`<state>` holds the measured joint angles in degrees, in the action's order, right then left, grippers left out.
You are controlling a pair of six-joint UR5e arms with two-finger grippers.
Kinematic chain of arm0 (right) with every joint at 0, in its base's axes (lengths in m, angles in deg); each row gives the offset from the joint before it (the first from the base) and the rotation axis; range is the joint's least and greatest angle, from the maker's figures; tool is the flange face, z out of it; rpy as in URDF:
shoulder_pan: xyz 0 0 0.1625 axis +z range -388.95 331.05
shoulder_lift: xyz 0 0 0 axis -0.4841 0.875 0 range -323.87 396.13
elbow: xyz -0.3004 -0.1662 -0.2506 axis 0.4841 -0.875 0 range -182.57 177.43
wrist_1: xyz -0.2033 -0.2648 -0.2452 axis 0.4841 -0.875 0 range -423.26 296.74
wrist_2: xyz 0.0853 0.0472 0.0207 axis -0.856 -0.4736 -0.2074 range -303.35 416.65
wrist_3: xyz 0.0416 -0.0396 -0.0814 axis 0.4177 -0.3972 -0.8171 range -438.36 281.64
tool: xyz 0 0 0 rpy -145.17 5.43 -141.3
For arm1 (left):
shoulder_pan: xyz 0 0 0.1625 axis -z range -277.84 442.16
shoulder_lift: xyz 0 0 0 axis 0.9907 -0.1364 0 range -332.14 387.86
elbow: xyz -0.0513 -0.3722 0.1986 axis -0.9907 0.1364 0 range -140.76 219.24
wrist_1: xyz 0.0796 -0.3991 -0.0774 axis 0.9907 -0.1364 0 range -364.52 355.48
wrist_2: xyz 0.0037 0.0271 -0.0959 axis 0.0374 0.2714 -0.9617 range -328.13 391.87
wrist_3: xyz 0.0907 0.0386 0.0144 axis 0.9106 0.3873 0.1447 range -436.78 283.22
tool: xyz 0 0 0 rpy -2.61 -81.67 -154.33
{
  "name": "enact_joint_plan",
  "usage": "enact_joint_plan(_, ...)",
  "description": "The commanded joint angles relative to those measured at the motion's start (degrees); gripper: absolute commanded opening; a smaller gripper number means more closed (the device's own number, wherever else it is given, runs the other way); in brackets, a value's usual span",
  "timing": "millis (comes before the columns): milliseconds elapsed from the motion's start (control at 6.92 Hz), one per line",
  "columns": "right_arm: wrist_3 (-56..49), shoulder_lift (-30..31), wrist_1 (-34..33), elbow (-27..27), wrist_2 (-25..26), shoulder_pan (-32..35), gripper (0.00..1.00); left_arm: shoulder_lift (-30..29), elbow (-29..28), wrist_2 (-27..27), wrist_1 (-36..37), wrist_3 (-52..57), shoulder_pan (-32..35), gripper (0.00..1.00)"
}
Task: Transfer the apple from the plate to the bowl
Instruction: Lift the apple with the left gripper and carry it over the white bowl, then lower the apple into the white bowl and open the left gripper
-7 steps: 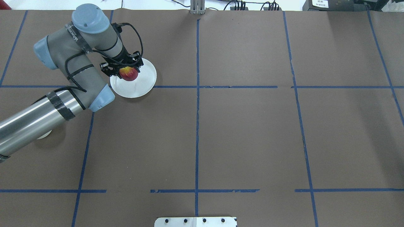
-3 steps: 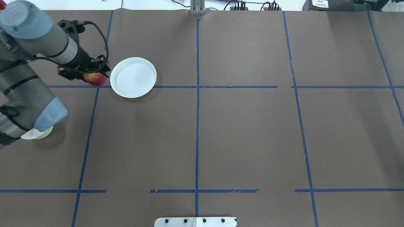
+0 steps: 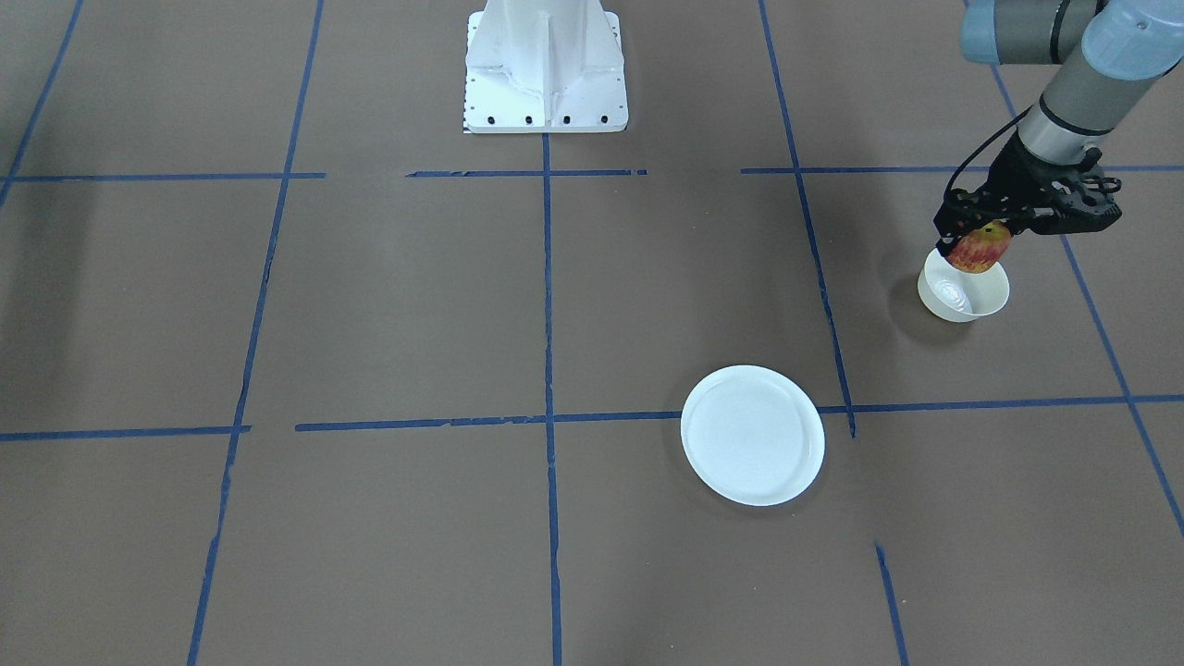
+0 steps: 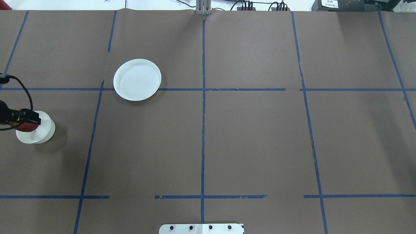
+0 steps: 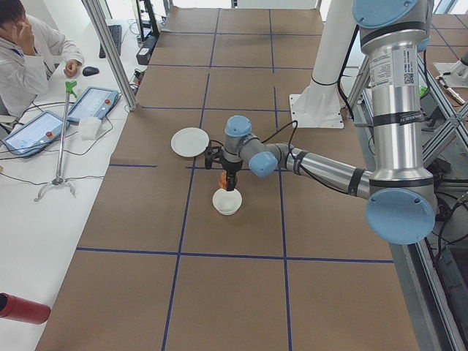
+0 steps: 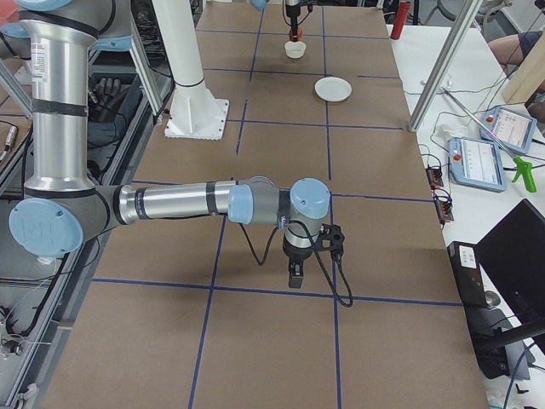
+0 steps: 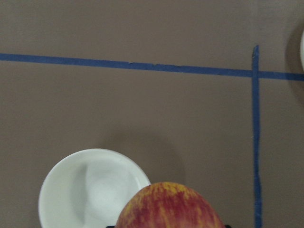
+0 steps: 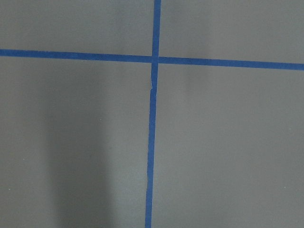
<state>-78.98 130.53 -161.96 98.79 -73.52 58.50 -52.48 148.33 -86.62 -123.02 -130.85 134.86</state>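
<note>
The left arm's jaws pinch the apple [image 3: 980,248] across its sides, just above the bowl [image 3: 984,301] and well apart from the bare plate [image 3: 752,435] on the table [image 3: 370,305]. It looks firm, light and smooth-skinned, likely to roll or bruise if dropped, so gripping across its widest middle suits it. Whether the right arm's jaws are spread I cannot tell.
</note>
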Motion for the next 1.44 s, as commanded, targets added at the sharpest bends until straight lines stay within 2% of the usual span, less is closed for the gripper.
enact_joint_plan(0,0.0,0.0,0.0,0.0,0.0,0.0,1.0,-0.3,-4.7,-0.1,-3.5,-0.3,-0.4,0.0)
enact_joint_plan(289,0.0,0.0,0.0,0.0,0.0,0.0,1.0,-1.7,-8.0,-0.2,-4.0,-0.2,-0.4,0.0)
enact_joint_plan(1156,0.0,0.0,0.0,0.0,0.0,0.0,1.0,-5.0,-11.7,-0.5,-4.0,-0.2,-0.7,0.0)
enact_joint_plan(1300,-0.1,0.0,0.0,0.0,0.0,0.0,1.0,-5.1,-11.6,-0.5,-4.0,-0.2,-0.7,0.38)
